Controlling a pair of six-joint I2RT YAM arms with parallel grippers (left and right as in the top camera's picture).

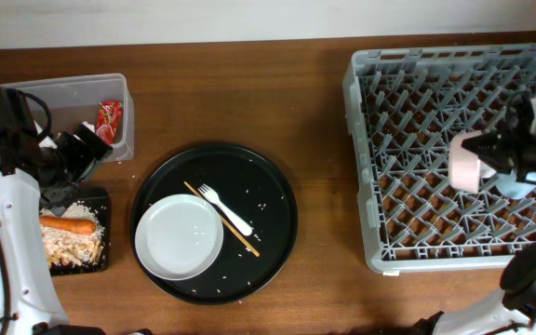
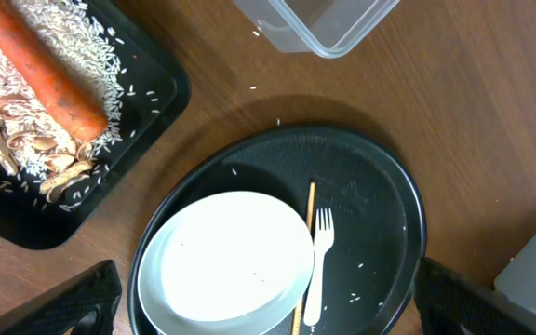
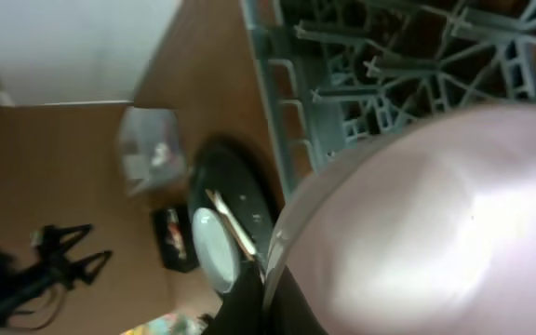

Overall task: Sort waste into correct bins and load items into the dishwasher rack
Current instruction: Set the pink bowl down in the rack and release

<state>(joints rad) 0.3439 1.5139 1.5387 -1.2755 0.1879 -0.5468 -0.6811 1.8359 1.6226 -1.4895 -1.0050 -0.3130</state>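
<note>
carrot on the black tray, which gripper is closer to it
Left. The left gripper is open high above the table, on the flat black tray's side. The right gripper is across the table over the dishwasher rack, shut on a white bowl.

— where did the waste lie?
— red wrapper (image 1: 110,119) sat in the clear tub (image 1: 127,93), upper left. orange carrot (image 1: 68,224) and pale rice (image 1: 73,244) covered the flat black tray (image 1: 107,200), lower left.
— and the dishes?
— white plate (image 1: 179,236) and white fork (image 1: 226,210) lay flat, lower centre. white bowl (image 1: 468,163) was tipped sideways over the grey rack (image 1: 408,112), right.
</note>
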